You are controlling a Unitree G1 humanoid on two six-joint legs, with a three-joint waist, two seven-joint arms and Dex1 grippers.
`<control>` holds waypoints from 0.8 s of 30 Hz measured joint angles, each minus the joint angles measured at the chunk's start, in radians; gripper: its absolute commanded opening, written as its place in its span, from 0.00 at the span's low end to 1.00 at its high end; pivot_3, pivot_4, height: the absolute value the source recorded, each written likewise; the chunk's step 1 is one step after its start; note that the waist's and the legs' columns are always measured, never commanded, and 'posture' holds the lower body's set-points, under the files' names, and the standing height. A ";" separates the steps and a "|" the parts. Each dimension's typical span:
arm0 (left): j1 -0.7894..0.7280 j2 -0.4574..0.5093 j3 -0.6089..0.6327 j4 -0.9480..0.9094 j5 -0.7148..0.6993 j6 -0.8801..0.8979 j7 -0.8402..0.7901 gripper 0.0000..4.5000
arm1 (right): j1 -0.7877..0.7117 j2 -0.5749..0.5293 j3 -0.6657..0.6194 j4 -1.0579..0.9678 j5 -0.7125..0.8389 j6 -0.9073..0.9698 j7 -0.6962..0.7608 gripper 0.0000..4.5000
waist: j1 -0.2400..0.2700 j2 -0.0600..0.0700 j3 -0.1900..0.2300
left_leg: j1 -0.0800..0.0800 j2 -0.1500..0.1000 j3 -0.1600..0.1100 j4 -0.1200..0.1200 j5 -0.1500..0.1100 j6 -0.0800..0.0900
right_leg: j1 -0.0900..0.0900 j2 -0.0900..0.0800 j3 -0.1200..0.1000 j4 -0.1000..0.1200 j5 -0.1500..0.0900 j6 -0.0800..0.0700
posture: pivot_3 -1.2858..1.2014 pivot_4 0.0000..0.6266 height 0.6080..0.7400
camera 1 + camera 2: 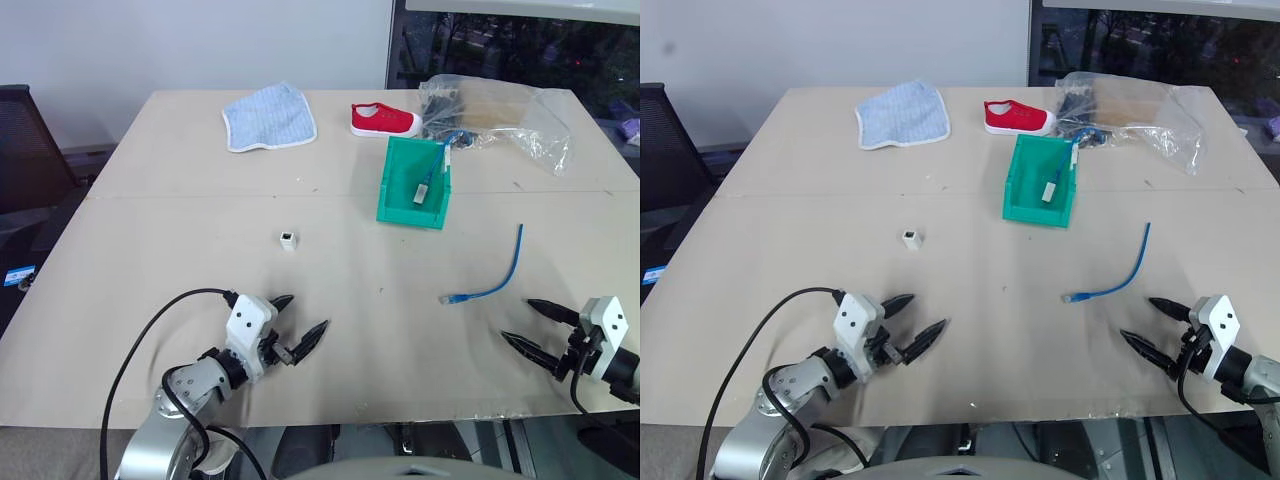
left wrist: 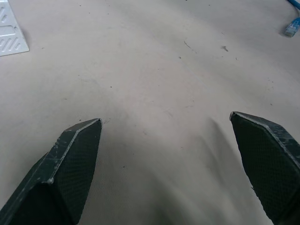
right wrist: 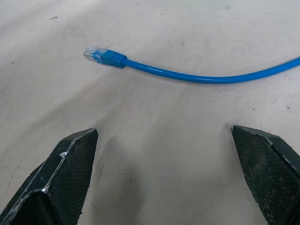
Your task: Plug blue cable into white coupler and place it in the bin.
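The blue cable (image 1: pixel 497 278) lies curved on the table at the right, its clear plug (image 3: pixel 92 53) pointing left. The white coupler (image 1: pixel 288 239) sits alone on the table left of centre. The green bin (image 1: pixel 414 183) stands further back, holding another blue cable with a pale block. My right gripper (image 1: pixel 521 324) is open low over the table, just nearer than the cable's plug end and a little to its right. My left gripper (image 1: pixel 303 317) is open near the front edge, well short of the coupler. Nothing sits between either pair of fingers.
A blue-striped cloth (image 1: pixel 270 116), a red shoe (image 1: pixel 384 120) and a clear crinkled plastic bag (image 1: pixel 505 118) lie along the table's far side. A black chair (image 1: pixel 25 150) stands off the table's left edge. A seam crosses the tabletop (image 1: pixel 200 195).
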 measured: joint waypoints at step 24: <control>0.014 0.009 -0.009 0.005 -0.005 -0.035 -0.048 1.00 | -0.059 -0.006 0.011 0.033 -0.031 -0.019 0.033 0.99 | 0.000 0.000 0.000 | 0.000 0.000 0.001 0.000 0.000 0.000 | 0.000 0.000 0.000 0.000 0.000 0.000 | 0.52 0.24 1.00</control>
